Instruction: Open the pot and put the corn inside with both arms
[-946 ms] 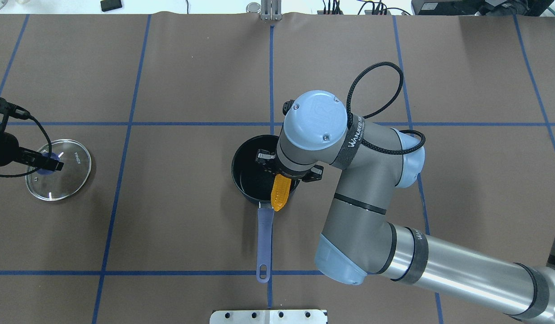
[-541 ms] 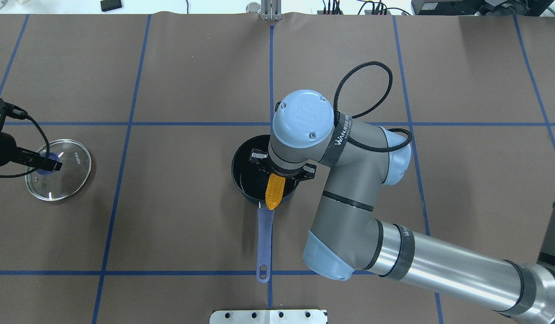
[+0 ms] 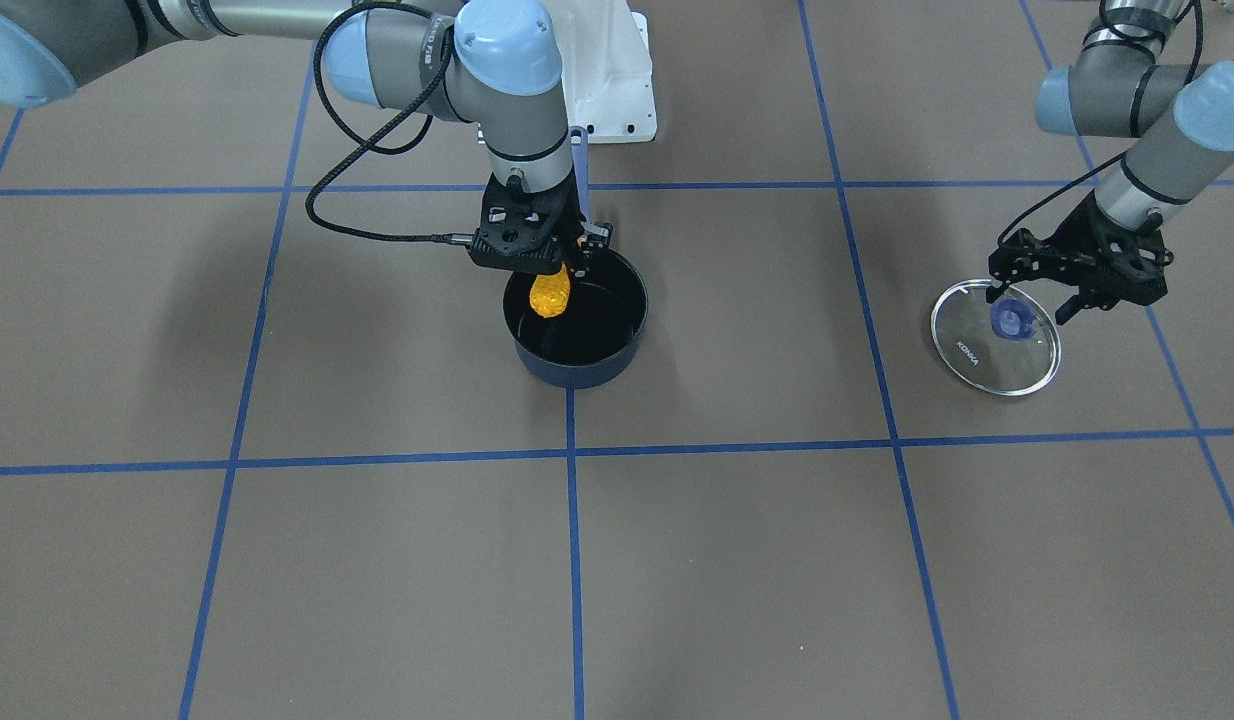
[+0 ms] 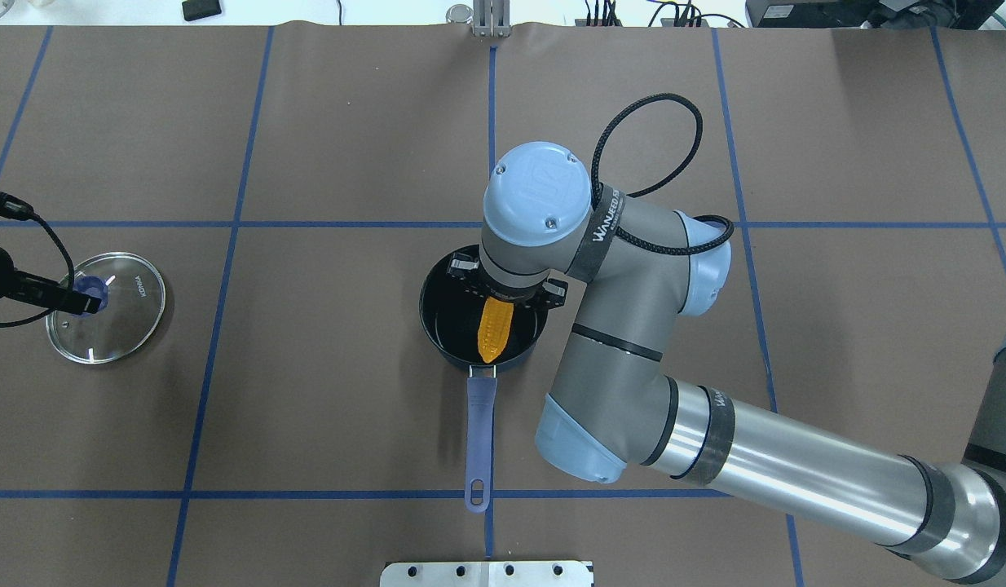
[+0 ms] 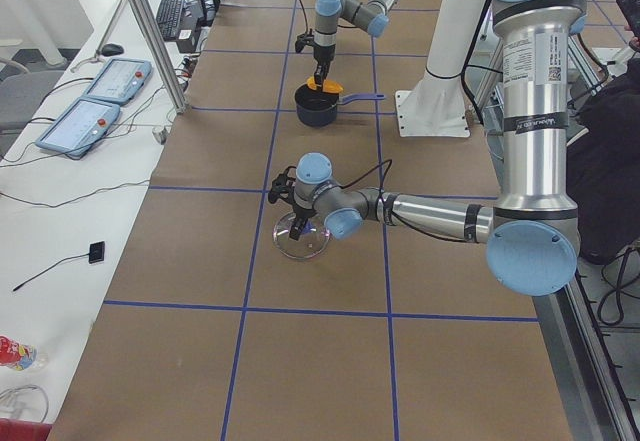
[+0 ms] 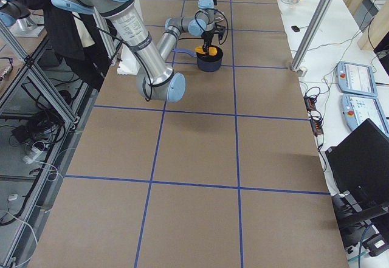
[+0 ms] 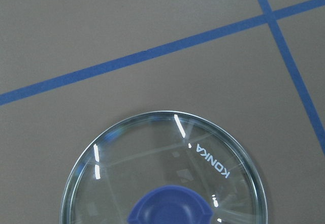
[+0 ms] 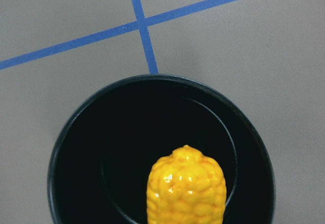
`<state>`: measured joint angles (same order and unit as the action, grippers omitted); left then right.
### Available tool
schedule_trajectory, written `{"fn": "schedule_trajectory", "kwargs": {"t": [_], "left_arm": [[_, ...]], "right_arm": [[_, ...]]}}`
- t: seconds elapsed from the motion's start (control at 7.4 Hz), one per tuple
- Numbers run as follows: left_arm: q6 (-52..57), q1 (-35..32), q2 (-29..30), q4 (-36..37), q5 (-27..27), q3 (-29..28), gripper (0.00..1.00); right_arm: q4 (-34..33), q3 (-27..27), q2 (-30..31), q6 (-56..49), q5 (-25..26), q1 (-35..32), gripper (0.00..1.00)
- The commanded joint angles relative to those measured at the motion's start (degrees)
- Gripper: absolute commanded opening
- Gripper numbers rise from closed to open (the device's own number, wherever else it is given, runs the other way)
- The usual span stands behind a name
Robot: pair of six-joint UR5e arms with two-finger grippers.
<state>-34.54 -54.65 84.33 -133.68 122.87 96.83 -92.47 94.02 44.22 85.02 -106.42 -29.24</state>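
Looking from the front: the right gripper (image 3: 550,268) is clamped on the corn (image 3: 549,293), which is held roughly level over the pot (image 3: 577,372). Well away from the pot, the left gripper (image 3: 1027,303) is spread wide over the glass lid (image 3: 987,365). Overhead, the corn sits within the pot's rim, toward its handle (image 4: 480,424). Right wrist cam shows the corn above the pot's black inside.

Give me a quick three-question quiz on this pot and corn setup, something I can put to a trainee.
1. True or false: the lid lies on the table, apart from the pot.
2. What does the right gripper hold? A the lid; B the corn; C the pot's handle.
3. Fill the gap: the ___ gripper is open above the lid.
Key: 1 true; 2 B; 3 left, meaning the left gripper.
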Motion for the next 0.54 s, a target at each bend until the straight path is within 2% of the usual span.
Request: {"fn": "schedule_trajectory", "kwargs": {"t": [0.0,0.41], "left_arm": [[0.0,-0.11,-0.57,-0.35,0.0,0.03,0.97],[-0.09,-0.19,-0.66,-0.52,0.09,0.2,0.97]], "right_arm": [[0.01,-3.91,-3.25,-0.56,-0.19,-1.78,0.31],[0.01,-5.43,-3.45,-0.64,-0.1,-1.26,0.36]]}}
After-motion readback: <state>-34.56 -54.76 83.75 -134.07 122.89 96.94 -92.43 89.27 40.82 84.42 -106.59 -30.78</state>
